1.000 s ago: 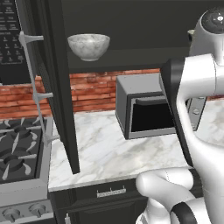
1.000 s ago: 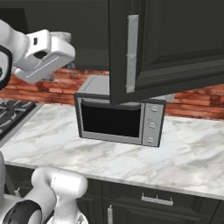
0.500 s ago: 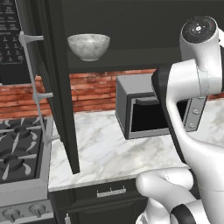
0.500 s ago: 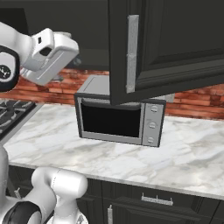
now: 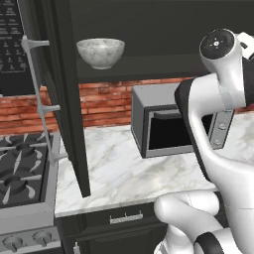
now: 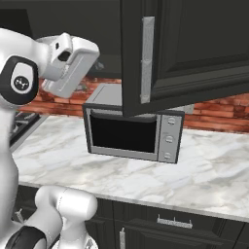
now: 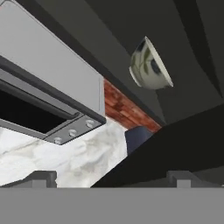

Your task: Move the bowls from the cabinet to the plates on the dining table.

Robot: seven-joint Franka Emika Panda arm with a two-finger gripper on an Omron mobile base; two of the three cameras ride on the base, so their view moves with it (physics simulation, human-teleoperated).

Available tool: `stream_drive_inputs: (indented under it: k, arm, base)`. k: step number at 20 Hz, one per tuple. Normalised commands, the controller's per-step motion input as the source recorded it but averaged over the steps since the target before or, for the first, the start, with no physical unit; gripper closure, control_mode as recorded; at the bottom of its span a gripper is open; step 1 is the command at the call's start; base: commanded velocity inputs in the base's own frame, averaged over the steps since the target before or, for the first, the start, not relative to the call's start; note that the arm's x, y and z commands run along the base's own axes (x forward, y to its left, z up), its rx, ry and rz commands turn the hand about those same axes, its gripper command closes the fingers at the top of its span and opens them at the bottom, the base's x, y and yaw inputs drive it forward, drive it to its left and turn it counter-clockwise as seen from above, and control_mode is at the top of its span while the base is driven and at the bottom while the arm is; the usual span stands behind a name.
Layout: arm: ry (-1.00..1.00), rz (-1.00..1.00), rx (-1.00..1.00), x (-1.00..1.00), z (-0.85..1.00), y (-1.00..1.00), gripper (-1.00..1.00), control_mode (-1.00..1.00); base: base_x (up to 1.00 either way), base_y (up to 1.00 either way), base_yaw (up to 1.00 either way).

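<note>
Stove [image 5: 22, 173] at far left. Beside it, open cabinet door [image 5: 62, 94] with silver bar handle [image 5: 42, 99]. White-grey marbled bowl [image 5: 100, 52] upright on the cabinet shelf [image 5: 149, 64], above the marble counter [image 5: 114, 173]. Grey microwave [image 5: 163, 124] further right. In the hand view, 1 white-grey bowl [image 7: 150, 65] on the shelf. Gripper [image 7: 111, 178] raised by the cabinet, tips spread wide, nothing between them.
</note>
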Motion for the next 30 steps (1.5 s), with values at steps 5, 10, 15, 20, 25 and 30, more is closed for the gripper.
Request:
stream_drive_inputs:
  k: [5,10,15,20,25,30]
  arm:
    - [0.09,-0.07,-0.09,0.08,-0.08,-0.16,-1.00,-1.00]
    - [0.07,-0.06,-0.06,0.18,0.00,0.00,-1.00,-1.00]
    - [0.09,-0.10,-0.09,0.05,0.04,0.00,-1.00,-1.00]
    - [0.08,-0.13,-0.06,0.00,0.00,0.00,-1.00,-1.00]
    - [0.04,-0.16,-0.02,0.00,0.00,0.00,-1.00,-1.00]
    - [0.00,-0.17,0.00,0.00,0.00,0.00,-1.00,-1.00]
  base:
    - [0.00,0.00,0.00]
    - [0.00,0.00,0.00]
    - [0.00,0.00,0.00]
    - [0.00,0.00,0.00]
    - [0.00,0.00,0.00]
    - [0.00,0.00,0.00]
